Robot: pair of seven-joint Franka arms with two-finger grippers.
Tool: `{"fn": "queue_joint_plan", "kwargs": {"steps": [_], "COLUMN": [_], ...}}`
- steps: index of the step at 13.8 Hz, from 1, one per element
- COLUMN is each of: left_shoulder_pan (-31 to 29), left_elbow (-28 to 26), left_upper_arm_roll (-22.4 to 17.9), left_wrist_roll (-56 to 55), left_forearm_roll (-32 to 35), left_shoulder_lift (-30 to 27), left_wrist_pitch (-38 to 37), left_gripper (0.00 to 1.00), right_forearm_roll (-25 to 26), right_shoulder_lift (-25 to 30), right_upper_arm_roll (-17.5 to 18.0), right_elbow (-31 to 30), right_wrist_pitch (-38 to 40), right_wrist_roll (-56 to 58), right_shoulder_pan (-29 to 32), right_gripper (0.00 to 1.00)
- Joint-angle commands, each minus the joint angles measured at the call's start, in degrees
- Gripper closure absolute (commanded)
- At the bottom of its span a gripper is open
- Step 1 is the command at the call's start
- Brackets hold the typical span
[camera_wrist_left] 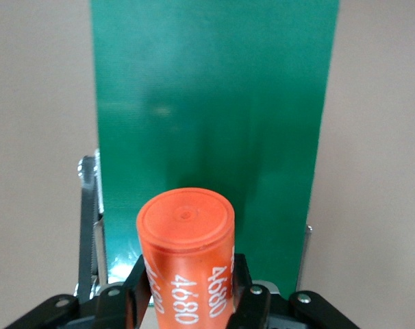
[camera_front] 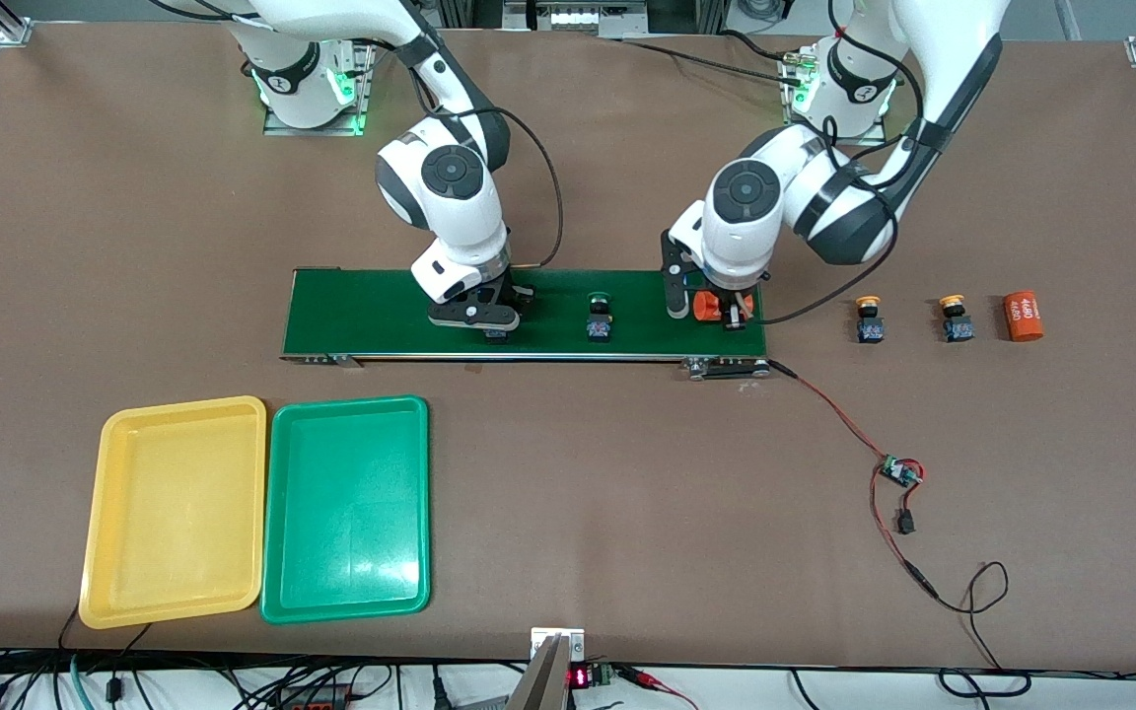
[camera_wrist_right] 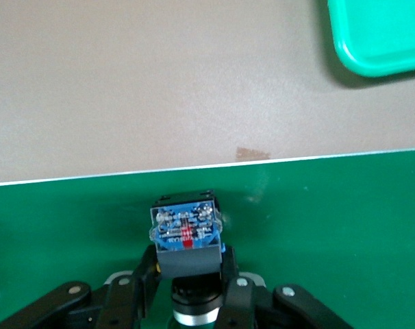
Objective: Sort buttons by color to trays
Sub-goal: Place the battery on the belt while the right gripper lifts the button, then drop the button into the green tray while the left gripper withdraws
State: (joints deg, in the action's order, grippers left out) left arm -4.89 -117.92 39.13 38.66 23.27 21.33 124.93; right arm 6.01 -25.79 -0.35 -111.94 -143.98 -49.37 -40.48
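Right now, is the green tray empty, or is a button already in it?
Empty. The front view shows the green tray with a bare floor; it holds no button.

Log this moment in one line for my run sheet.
right gripper: shut on button, on conveyor belt | left gripper: shut on orange cylinder

"Taking twelve as the robots' bases, what's on the belt (camera_front: 381, 316)?"

"Near its middle, the held button (camera_wrist_right: 185, 233), in the right gripper (camera_front: 494, 330). The middle button (camera_front: 600, 320) stands beside it. At the three o'clock end, the held cylinder (camera_wrist_left: 187, 260), clamped in the left gripper (camera_front: 721, 314)."

"And off the belt?"

"At three o'clock, in a row: the near button (camera_front: 868, 320), the next button (camera_front: 957, 320), then the loose cylinder (camera_front: 1024, 316). At seven, nearer the front camera, the inner tray (camera_front: 346, 503), with the outer tray (camera_front: 174, 503) just beside it at its nine."
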Motion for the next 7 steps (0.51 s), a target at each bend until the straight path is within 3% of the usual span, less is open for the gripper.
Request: {"fn": "queue_joint_plan", "kwargs": {"steps": [1, 4, 5, 6, 7], "left_shoulder_pan": [1.54, 1.81, 1.90, 1.90, 1.81], "left_elbow": [-0.12, -1.61, -1.79, -1.79, -1.79], "left_upper_arm_roll": [-0.28, -0.37, -0.37, -0.37, -0.37], "left_wrist_roll": [1.85, 0.98, 0.98, 0.98, 1.85], "left_forearm_roll": [2.21, 3.80, 3.80, 3.80, 3.80], "left_shoulder_lift": [0.29, 1.95, 2.05, 2.13, 1.79], "left_wrist_pitch": [-0.04, 3.64, 3.91, 4.00, 3.83], "left_gripper": [1.00, 0.91, 0.75, 0.50, 0.01], "right_forearm_roll": [0.50, -0.03, -0.47, -0.73, -2.56], "right_shoulder_lift": [2.14, 1.70, 1.53, 1.01, 0.22], "right_upper_arm_roll": [-0.71, -0.71, -0.62, -0.53, -0.53], "right_elbow": [6.26, 19.79, 23.40, 25.53, 26.50], "right_wrist_pitch": [10.06, 24.85, 27.06, 27.95, 27.87], "right_wrist_roll": [5.40, 12.78, 14.89, 17.52, 21.20], "right_shoulder_pan": [1.71, 6.01, 8.46, 11.10, 13.04], "right_gripper": [1.00, 1.00, 1.00, 1.00, 1.00]}}
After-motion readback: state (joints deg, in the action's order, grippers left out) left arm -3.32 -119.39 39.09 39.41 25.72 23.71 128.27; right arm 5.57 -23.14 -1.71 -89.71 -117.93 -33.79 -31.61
